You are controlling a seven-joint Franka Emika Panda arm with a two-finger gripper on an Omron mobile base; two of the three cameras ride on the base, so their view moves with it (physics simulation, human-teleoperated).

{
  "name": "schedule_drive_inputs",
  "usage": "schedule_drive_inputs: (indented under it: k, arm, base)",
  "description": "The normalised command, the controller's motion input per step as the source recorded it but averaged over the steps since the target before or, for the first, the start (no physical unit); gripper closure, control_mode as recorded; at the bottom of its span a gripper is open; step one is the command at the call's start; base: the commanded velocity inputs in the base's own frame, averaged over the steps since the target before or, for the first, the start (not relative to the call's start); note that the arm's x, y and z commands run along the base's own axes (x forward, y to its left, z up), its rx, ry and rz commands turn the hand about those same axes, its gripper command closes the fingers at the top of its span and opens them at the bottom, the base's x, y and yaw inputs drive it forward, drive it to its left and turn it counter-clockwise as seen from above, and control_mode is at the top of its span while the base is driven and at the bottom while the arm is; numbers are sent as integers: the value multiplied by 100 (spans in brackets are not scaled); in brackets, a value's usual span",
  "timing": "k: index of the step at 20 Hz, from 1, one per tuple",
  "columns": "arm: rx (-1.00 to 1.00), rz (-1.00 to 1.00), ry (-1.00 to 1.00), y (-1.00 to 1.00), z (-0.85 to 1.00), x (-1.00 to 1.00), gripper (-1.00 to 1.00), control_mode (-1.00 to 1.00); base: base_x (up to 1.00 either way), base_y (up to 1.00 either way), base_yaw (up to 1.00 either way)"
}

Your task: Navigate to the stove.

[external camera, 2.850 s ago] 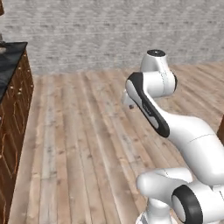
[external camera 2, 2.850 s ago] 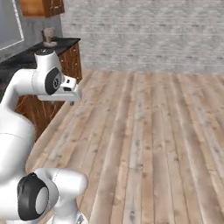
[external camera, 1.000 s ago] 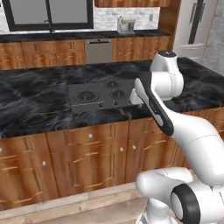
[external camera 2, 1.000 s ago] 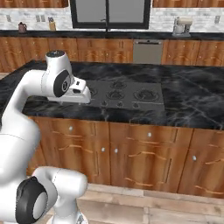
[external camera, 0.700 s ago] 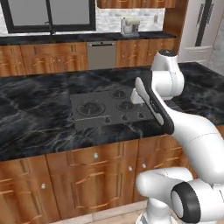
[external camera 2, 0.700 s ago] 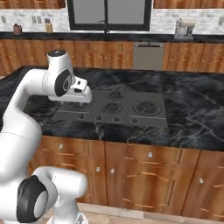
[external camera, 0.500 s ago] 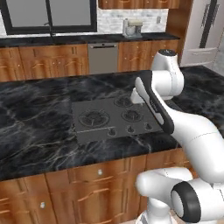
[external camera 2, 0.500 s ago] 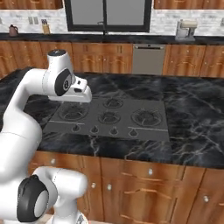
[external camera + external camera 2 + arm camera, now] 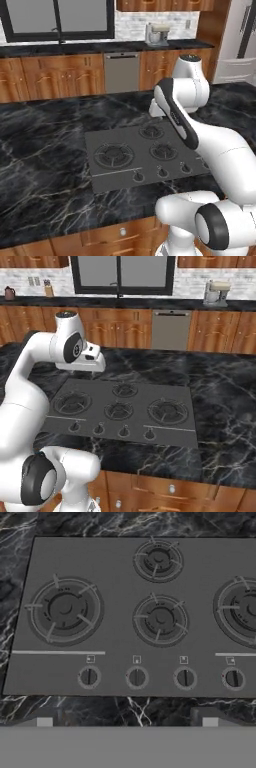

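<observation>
Stove (image 9: 150, 612) lies flat and matte dark grey in the black veined marble counter (image 9: 40, 150) right below me, round black-grated burners above a row of small round knobs (image 9: 136, 677) along its near edge. Whether my pincer is spread, I cannot tell.

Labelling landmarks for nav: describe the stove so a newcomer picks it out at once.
On the black marble island counter in front of the robot lies the stove, a flat dark grey rectangle. Unlike the upright grey dishwasher panel between wooden cabinets behind, it has round black-grated burners and four knobs along its near edge.
</observation>
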Motion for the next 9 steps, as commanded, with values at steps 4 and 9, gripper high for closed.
schedule_drive_inputs:
  k: [4,9]
  arm:
    - [0,0,0,0,0,0,-100,100]
    - [0,0,0,0,0,0,-100,100]
  base:
    - [100,-11,0]
    - [98,-9,2]
